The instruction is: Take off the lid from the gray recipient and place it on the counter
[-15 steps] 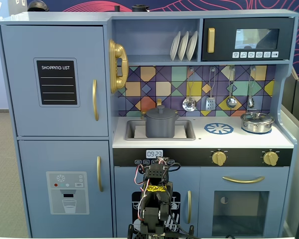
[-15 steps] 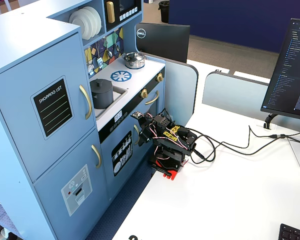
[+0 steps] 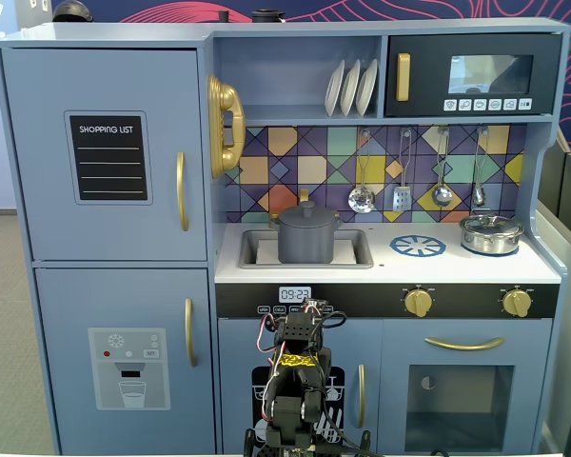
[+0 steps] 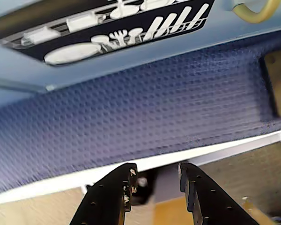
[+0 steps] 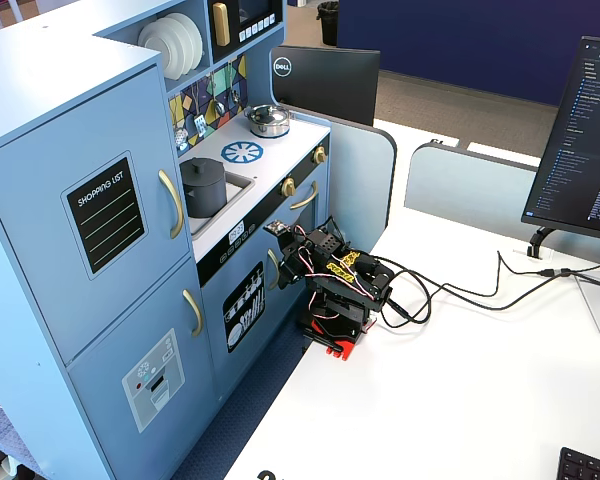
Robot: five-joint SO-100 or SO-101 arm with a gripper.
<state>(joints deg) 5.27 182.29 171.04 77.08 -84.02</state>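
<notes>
The gray recipient (image 3: pixel 306 245) stands in the recessed sink of the white counter (image 3: pixel 385 264), with the lid (image 3: pixel 306 216) sitting closed on it. Both also show in a fixed view, the recipient (image 5: pixel 205 192) under the lid (image 5: pixel 202 166). My arm (image 3: pixel 300 376) is folded low in front of the toy kitchen's lower doors, well below the counter (image 5: pixel 280 140) and far from the pot. In the wrist view my gripper (image 4: pixel 157 172) is open and empty, pointing down at blue carpet and the white table edge.
A shiny silver pot (image 3: pixel 490 234) sits at the counter's right, beside the blue burner ring (image 3: pixel 418 246). Utensils (image 3: pixel 362 198) hang on the back wall above the counter. The arm's base stands on a white desk (image 5: pixel 460 380), with cables and a monitor (image 5: pixel 585 140) nearby.
</notes>
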